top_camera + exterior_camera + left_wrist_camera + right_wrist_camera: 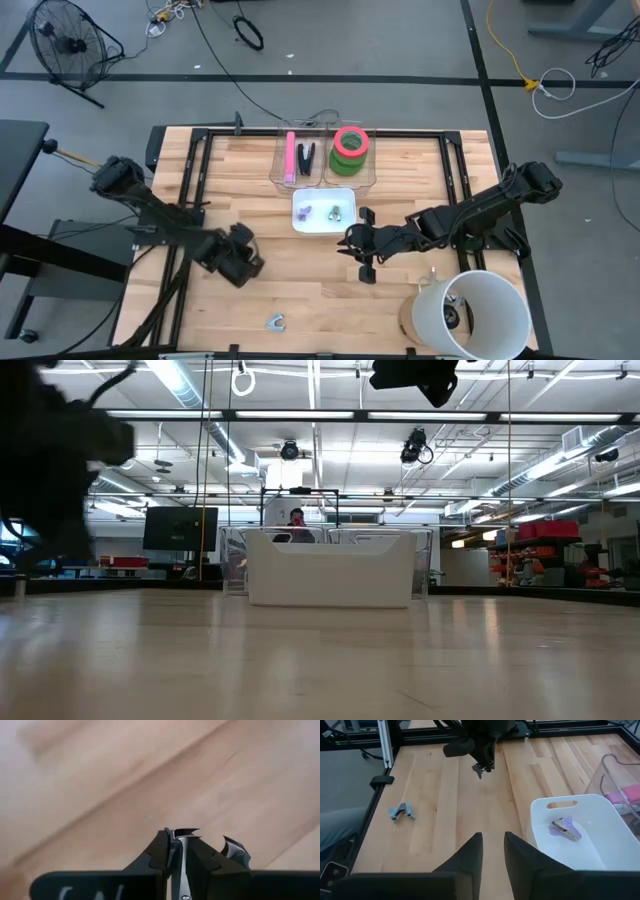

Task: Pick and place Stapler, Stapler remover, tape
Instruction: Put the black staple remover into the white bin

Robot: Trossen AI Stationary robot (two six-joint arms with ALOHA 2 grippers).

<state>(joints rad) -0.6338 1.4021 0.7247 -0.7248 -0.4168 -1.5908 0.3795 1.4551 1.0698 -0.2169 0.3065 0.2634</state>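
Observation:
My left gripper (243, 266) is over the table's near left part, shut on a small metal staple remover (183, 834), which also shows in the right wrist view (480, 768). My right gripper (362, 258) hangs empty near the white tray (325, 227), its fingers (475, 851) a little apart. A grey staple remover (276, 322) lies on the wood near the front edge. A purple staple remover (565, 830) and a grey one (336, 211) lie in the tray. The pink-red tape roll (350, 140) is stacked on green tape (344, 166) in the clear bin (283, 178), beside a pink stapler (291, 155) and a black one (306, 155). My left gripper pinches the staple remover between its two fingers. Its metal claws (186, 832) stick out past the fingertips, a second claw (234, 845) to one side. The fingers point down at the table. In the right wrist view the remover hangs below them, clear of the wood.
A tall white bucket (485, 315) stands at the near right corner. Black rails (200, 160) frame the table top. Bare wood lies between the two grippers and in front of the tray. The room beyond shows in the low view.

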